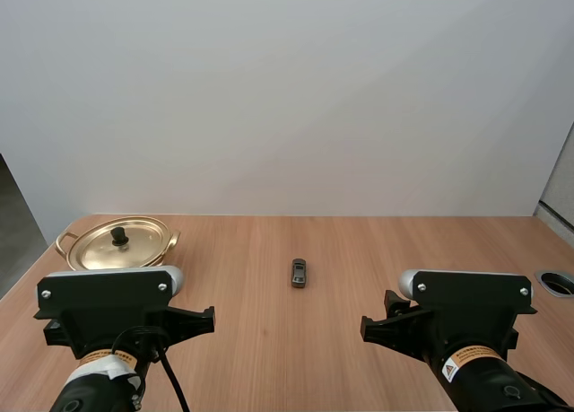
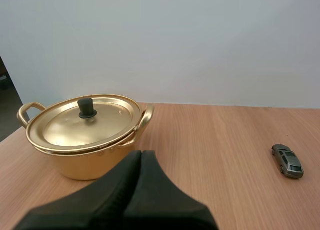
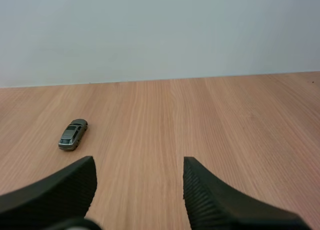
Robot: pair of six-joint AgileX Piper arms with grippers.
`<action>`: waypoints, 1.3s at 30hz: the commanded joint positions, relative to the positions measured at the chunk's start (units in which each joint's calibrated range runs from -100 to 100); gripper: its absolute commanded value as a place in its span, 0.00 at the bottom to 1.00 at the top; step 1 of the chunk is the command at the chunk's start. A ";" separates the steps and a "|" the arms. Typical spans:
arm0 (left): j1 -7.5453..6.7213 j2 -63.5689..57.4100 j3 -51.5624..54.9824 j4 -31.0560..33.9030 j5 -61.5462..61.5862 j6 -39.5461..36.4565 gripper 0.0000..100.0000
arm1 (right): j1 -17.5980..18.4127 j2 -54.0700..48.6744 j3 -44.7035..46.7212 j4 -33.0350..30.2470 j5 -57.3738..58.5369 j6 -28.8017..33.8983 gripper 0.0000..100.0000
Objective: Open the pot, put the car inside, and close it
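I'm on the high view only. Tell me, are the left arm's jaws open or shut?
Observer: The left gripper is shut, its jaws lying together as one dark wedge aimed at the pot.
Operator: And the right?
Observer: The right gripper is open, jaws standing apart. The car lies on the table ahead, not between them.
Operator: Is the lid seated properly?
Observer: From the left wrist, the lid sits level on the pot's rim, with no gap that I can see.
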 commanded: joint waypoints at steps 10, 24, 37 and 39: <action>-0.02 0.00 0.00 0.01 0.00 -0.03 0.00 | 0.02 0.00 0.00 -0.04 -0.10 0.03 0.86; -0.02 0.00 0.00 0.01 -0.82 -0.03 0.00 | 0.02 0.00 0.00 -0.04 -0.10 0.03 0.86; -0.02 0.00 0.00 10.75 -0.29 -0.03 0.00 | 0.02 0.00 0.00 -7.26 -5.06 0.03 0.86; -0.02 0.00 0.00 10.75 -0.29 -0.03 0.00 | 0.02 0.00 0.00 -7.98 -8.53 0.03 0.86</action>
